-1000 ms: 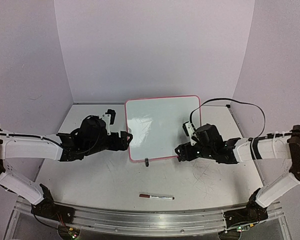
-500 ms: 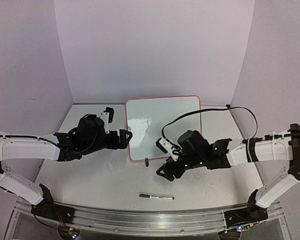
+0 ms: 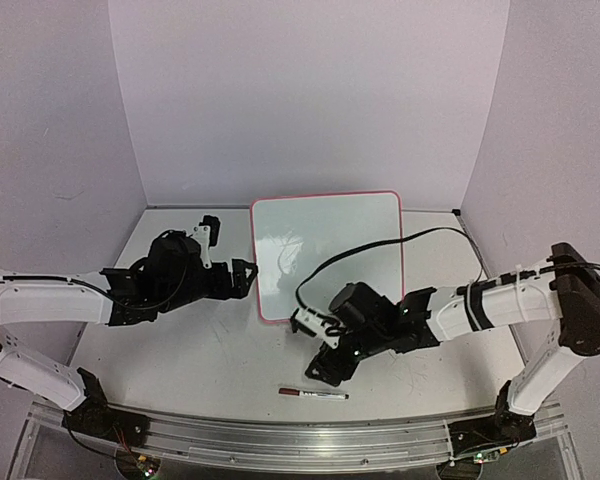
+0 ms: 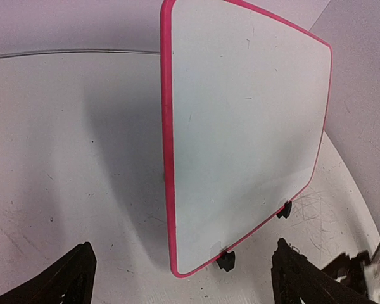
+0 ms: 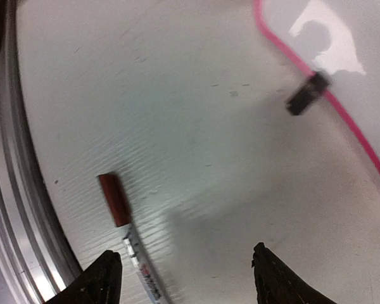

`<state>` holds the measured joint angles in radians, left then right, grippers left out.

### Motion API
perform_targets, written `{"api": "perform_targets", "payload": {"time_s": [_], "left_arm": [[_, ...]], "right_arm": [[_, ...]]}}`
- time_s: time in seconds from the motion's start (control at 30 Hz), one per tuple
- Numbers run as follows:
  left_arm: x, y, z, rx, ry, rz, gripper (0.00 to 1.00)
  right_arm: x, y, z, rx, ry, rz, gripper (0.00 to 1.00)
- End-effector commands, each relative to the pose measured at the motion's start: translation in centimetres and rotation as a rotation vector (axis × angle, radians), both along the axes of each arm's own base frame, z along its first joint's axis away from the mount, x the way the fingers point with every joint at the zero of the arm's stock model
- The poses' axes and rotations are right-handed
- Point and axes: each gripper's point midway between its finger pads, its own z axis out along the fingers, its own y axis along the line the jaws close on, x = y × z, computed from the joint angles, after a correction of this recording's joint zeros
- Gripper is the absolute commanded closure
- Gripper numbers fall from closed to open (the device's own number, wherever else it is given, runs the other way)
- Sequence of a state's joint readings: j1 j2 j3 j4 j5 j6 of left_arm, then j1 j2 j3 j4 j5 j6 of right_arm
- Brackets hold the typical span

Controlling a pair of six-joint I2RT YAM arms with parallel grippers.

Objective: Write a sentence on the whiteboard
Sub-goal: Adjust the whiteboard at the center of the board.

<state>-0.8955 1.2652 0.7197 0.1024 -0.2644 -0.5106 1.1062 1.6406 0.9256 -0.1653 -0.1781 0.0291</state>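
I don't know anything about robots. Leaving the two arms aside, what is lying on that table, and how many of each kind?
Whiteboard, pink-rimmed, nothing written on it: 1
Marker pen, dark red cap: 1
Total: 2

The left arm (image 3: 50, 300) and right arm (image 3: 490, 305) are glossy white shells with black joints. A thin black cable (image 3: 435, 229) loops from the right.
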Motion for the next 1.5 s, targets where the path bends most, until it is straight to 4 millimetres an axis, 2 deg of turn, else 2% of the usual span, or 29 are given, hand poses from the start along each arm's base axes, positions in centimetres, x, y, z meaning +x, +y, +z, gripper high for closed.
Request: {"api": "perform_targets", "payload": {"time_s": [0.0, 0.1, 0.17, 0.3, 0.37, 0.43, 0.53, 0.7, 0.77, 0.83, 0.93, 1.03, 1.13, 1.3, 1.4, 1.47], "left_arm": [[0.1, 0.1, 0.5, -0.038, 0.005, 0.01, 0.02], [0.1, 0.0, 0.5, -0.039, 0.01, 0.006, 0.02], [0.1, 0.0, 0.4, -0.038, 0.01, 0.005, 0.02], [0.3, -0.1, 0.3, -0.039, 0.014, 0.009, 0.02], [0.3, -0.2, 0.2, -0.041, 0.019, 0.006, 0.02], [0.2, -0.3, 0.3, -0.046, 0.02, 0.004, 0.02], [0.1, -0.2, 0.5, -0.052, 0.018, 0.001, 0.02], [0.1, -0.2, 0.4, -0.054, 0.021, 0.004, 0.02], [0.2, -0.3, 0.2, -0.053, 0.026, 0.005, 0.02], [0.2, -0.5, 0.2, -0.052, 0.028, 0.0, 0.02], [0.2, -0.7, 0.4, -0.054, 0.025, -0.008, 0.02], [0.2, -0.6, 0.4, -0.053, 0.023, -0.01, 0.02], [0.1, -0.5, 0.5, -0.055, 0.019, -0.011, 0.02], [0.0, -0.2, 0.7, -0.055, 0.01, -0.007, 0.02], [-0.1, 0.1, 0.8, -0.056, 0.003, 0.001, 0.02], [-0.1, 0.3, 0.9, -0.054, -0.001, 0.006, 0.02]], "right_arm": [[8.1, -4.9, 6.7, 0.221, -0.091, -0.411, 0.26], [12.7, -11.8, 9.2, 0.257, -0.167, -0.706, 0.21], [15.1, -17.1, 9.6, 0.243, -0.198, -0.887, 0.21], [18.9, -25.3, 9.4, 0.193, -0.234, -1.135, 0.21], [20.4, -28.4, 8.3, 0.138, -0.234, -1.218, 0.2], [22.0, -30.1, 7.7, 0.109, -0.241, -1.247, 0.2], [24.1, -30.3, 6.5, 0.074, -0.242, -1.224, 0.21], [26.8, -28.3, 6.4, 0.086, -0.298, -1.087, 0.23], [27.5, -27.3, 5.7, 0.078, -0.297, -1.041, 0.23], [27.7, -25.4, 5.3, 0.089, -0.281, -0.973, 0.24], [27.0, -21.7, 5.3, 0.117, -0.279, -0.858, 0.24], [26.4, -20.5, 5.7, 0.158, -0.268, -0.834, 0.23], [26.0, -20.9, 6.1, 0.17, -0.276, -0.849, 0.23], [25.9, -26.2, 7.3, 0.023, -0.38, -1.09, 0.21], [23.8, -28.2, 8.3, -0.069, -0.39, -1.146, 0.21], [22.3, -28.0, 9.0, -0.09, -0.392, -1.127, 0.21]]}}
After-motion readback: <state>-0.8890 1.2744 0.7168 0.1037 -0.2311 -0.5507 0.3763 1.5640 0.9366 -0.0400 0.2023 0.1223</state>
